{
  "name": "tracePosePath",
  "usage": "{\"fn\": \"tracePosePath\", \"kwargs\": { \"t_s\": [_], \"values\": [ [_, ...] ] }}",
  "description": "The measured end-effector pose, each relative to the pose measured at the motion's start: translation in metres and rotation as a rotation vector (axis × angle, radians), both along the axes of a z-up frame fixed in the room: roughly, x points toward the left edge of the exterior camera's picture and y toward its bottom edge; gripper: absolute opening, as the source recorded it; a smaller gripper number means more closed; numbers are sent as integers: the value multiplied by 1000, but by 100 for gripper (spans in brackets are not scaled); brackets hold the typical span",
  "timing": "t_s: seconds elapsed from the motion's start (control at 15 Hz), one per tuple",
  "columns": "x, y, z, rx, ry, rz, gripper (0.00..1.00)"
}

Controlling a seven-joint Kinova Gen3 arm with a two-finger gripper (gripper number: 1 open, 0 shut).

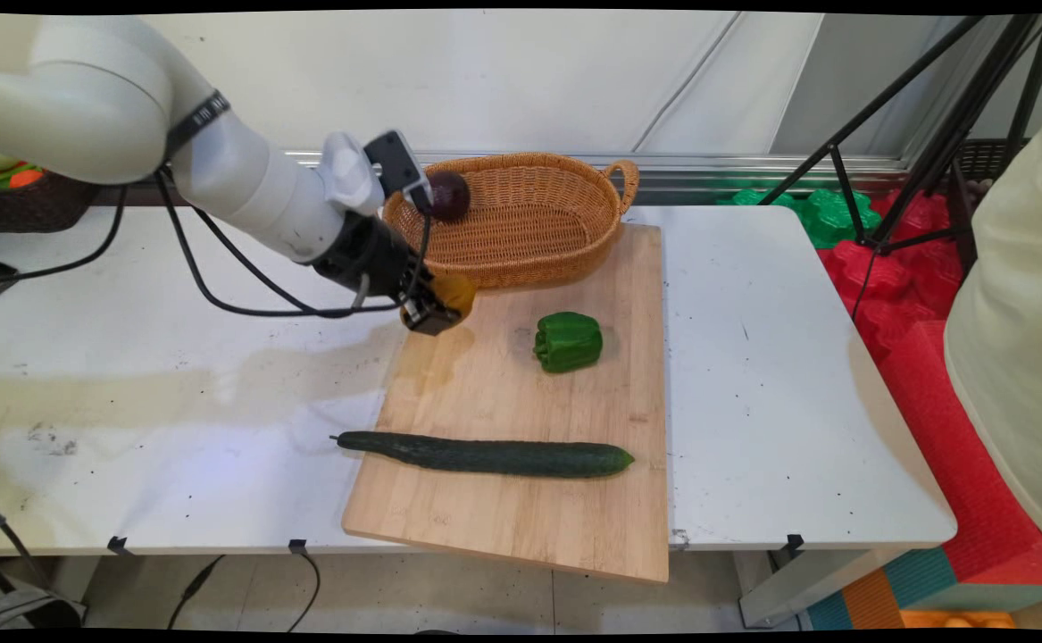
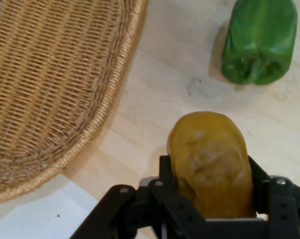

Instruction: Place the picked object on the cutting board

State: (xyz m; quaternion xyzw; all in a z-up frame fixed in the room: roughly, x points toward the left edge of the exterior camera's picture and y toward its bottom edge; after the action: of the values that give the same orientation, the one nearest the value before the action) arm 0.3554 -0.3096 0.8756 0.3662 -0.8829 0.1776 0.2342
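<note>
My gripper [image 1: 442, 308] is shut on a yellow-brown potato [image 2: 209, 162], held above the far left corner of the wooden cutting board [image 1: 521, 500]. In the main view the potato [image 1: 454, 293] shows just past the fingers, right by the near rim of the wicker basket [image 1: 529, 259]. The basket [image 2: 50, 89] fills the left of the hand view. A dark purple round vegetable [image 1: 449, 196] lies inside the basket at its left end. A green bell pepper [image 1: 568, 341] rests on the board to the right of my gripper, also visible as the pepper [image 2: 259, 42] in the hand view.
A long dark cucumber [image 1: 485, 455] lies across the near part of the board, its stem end over the white table [image 1: 172, 411]. Black cables hang from the arm. A black tripod [image 1: 913, 134] and red and green foam mats [image 1: 896, 268] stand at the right.
</note>
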Motion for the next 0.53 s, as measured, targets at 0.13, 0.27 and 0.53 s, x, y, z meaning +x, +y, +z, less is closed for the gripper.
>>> {"fn": "tracePosePath", "kwargs": {
  "t_s": [0.13,0.27,0.53],
  "values": [
    [-3,-4,-9,10,-11,-15,0],
    [-6,-8,-18,18,-22,-32,0],
    [-13,-17,-35,31,-39,-63,0]
  ]
}}
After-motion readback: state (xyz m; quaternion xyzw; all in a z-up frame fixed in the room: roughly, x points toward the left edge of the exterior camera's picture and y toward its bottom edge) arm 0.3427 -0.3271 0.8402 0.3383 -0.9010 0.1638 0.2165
